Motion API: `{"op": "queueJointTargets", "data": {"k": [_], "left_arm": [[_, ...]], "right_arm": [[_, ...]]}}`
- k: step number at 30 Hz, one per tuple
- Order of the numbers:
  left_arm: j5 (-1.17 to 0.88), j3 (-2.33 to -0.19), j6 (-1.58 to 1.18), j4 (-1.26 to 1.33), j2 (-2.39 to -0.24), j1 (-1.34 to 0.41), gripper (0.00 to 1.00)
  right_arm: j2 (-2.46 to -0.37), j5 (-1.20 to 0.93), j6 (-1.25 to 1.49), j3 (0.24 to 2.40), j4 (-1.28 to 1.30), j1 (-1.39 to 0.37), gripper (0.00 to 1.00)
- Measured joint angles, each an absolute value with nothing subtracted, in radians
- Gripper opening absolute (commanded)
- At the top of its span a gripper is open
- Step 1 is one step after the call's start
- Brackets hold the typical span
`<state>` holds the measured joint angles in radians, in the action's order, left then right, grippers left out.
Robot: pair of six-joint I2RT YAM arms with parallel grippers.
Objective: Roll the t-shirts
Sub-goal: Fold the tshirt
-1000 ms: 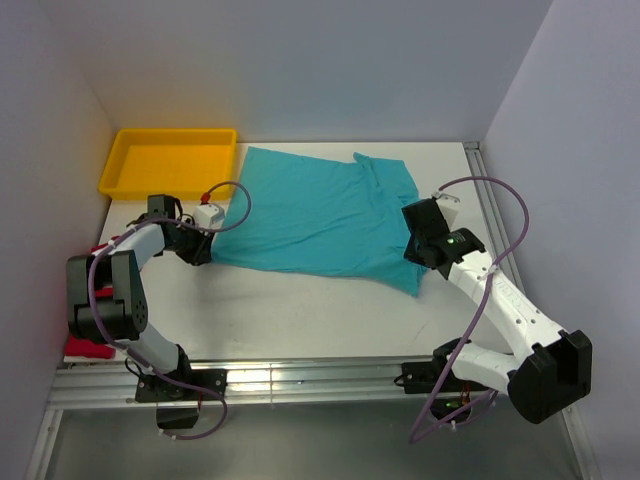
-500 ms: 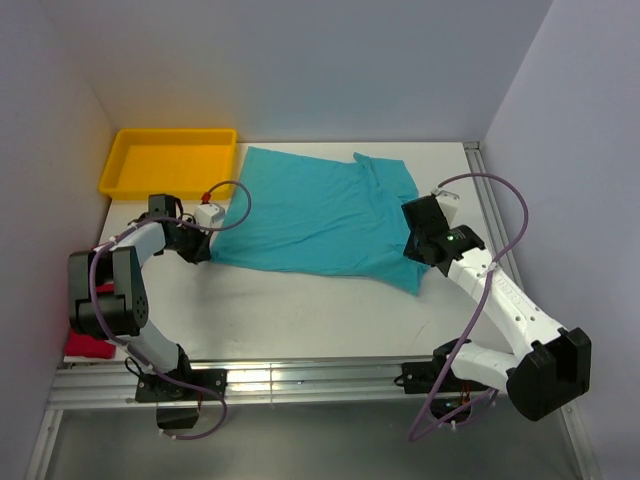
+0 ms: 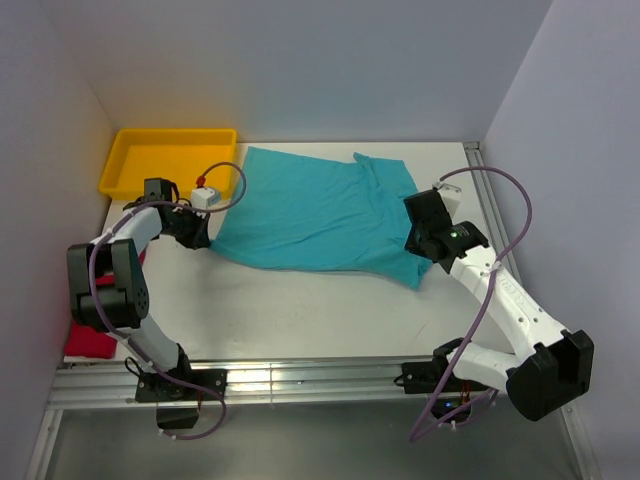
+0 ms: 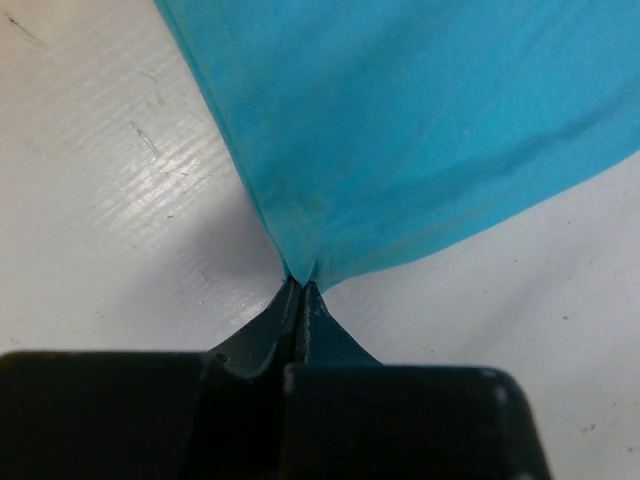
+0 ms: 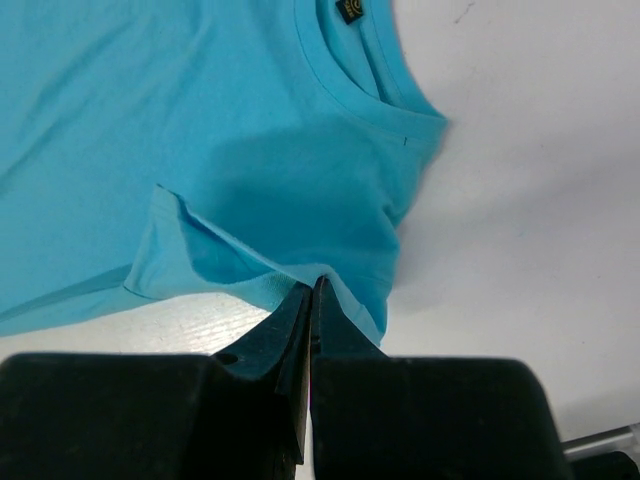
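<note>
The teal t-shirt (image 3: 320, 210) lies spread flat across the middle of the table, collar to the right. My left gripper (image 3: 203, 239) is shut on its near left corner; in the left wrist view the jaws (image 4: 300, 285) pinch a point of teal fabric (image 4: 420, 130). My right gripper (image 3: 415, 252) is shut on the near right sleeve hem, and the right wrist view shows the closed jaws (image 5: 313, 285) biting the folded sleeve (image 5: 200, 130) below the collar label (image 5: 350, 10). The red t-shirt (image 3: 88, 340) lies bunched at the table's left near edge, partly behind my left arm.
A yellow tray (image 3: 170, 160) stands at the back left corner, just beyond my left wrist. A metal rail (image 3: 300, 380) runs along the near table edge. Walls close in on the left, back and right.
My left gripper closed on the shirt's corner and moved slightly toward the back left, drawing the fabric with it. The right gripper stayed shut on the sleeve and shifted a little toward the back.
</note>
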<state>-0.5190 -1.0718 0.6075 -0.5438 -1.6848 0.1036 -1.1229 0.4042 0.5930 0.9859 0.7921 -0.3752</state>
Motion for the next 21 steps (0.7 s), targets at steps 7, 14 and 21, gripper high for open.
{"op": "queueJointTargets", "data": {"k": [7,14,21], "left_arm": [[-0.517,-1.137,0.550,-0.575,-1.735,0.105,0.00],[-0.510,-1.191,0.494,-0.608,-1.772,0.105,0.00],[-0.509,-1.266,0.439,-0.618,-1.809,0.105,0.00]], "right_arm": [[-1.124,0.419,0.575,1.008,0.789,-0.370,0.00],[-1.143,0.430,0.555,1.015,0.770,-0.356,0.00],[-1.170,0.434,0.529,1.023,0.743,-0.350,0.00]]}}
